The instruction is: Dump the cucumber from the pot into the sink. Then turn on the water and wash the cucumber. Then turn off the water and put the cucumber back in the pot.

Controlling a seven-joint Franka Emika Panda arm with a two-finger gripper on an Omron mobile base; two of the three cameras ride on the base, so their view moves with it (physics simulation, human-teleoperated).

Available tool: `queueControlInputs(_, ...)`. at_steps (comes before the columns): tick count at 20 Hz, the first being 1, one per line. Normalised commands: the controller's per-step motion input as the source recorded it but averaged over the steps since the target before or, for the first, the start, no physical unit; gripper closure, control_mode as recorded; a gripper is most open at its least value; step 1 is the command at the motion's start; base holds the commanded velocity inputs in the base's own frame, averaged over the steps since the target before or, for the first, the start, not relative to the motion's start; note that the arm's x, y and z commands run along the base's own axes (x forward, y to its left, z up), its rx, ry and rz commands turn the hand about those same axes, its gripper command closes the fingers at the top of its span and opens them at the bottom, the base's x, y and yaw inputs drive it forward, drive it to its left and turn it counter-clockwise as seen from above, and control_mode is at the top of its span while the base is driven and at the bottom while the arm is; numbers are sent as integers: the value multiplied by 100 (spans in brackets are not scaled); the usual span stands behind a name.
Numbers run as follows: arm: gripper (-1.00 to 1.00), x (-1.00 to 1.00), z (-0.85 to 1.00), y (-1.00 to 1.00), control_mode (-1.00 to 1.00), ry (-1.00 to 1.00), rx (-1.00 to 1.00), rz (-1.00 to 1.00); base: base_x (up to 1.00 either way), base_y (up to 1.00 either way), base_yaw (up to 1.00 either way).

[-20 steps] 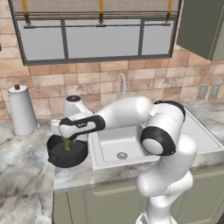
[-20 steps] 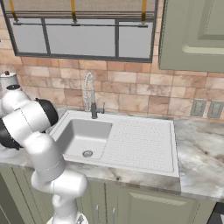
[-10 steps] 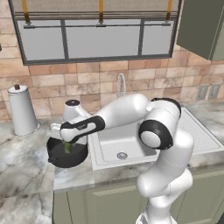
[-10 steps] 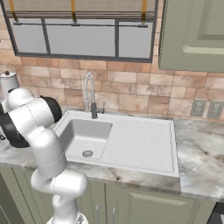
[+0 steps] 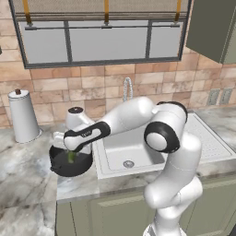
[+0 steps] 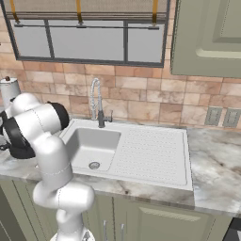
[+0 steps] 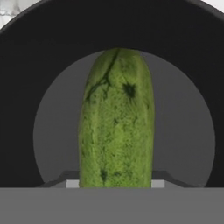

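Arm casing is glossy white throughout, built of rounded, tubular link segments with smooth, bulbous housings at each joint. Joints carry dark, near-black bands and round end caps, the largest a black ring with a grey disc centre at the elbow; the wrist link ahead of it has a black strip bearing small pale lettering too fine to read. The gripper (image 5: pixel 70 152) is white-bodied with small dark finger tips and pale grey pads.

Bright-green, dark-flecked cucumber (image 7: pixel 116 118); black pot (image 5: pixel 60 164); white sink (image 6: pixel 150 153)
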Motion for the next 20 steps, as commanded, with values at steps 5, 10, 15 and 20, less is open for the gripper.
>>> queueControlInputs(5, -100, 0, -2, 0, -100, 0, 0, 0, 0, 0, 0)
queueControlInputs(10, -100, 1, 1, 0, -100, 0, 0, 0, 0, 0, 0)
queueControlInputs(15, -100, -28, 70, 0, -100, -2, 0, 0, 0, 0, 0)
queueControlInputs(20, -100, -58, 100, -1, -100, -7, 0, 0, 0, 0, 0)
